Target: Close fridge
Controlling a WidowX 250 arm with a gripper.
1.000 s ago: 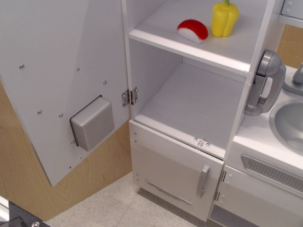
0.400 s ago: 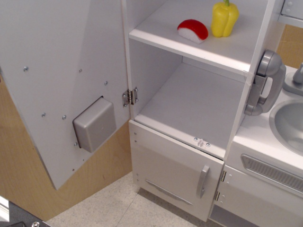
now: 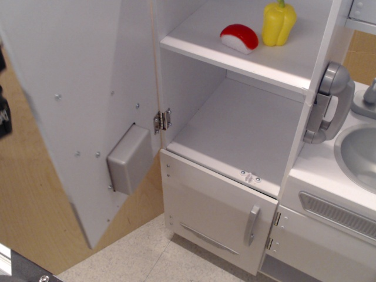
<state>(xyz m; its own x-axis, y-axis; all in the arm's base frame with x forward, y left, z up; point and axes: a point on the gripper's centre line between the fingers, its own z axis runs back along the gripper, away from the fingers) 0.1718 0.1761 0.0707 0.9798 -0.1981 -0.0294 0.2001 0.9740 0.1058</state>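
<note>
The fridge (image 3: 247, 129) is a tall white cabinet with white shelves, and it stands open. Its big door (image 3: 88, 88) hangs on a hinge (image 3: 160, 120) at the cabinet's left side and swings out toward me, part way open. A grey box (image 3: 129, 160) sits on the door's inner face. A dark, blurred shape at the left edge, behind the door's outer side, looks like part of my gripper (image 3: 3, 114). Its fingers are hidden, so I cannot tell whether it is open or shut.
A red and white toy food (image 3: 239, 36) and a yellow pepper (image 3: 278, 22) lie on the upper shelf. Below is a smaller white door with a short grey handle (image 3: 251, 224). A grey phone (image 3: 328, 103) and a sink (image 3: 358, 154) are at the right.
The door has swung toward the cabinet; its free edge and grey box moved right. The dark shape has come into view at the left edge.
</note>
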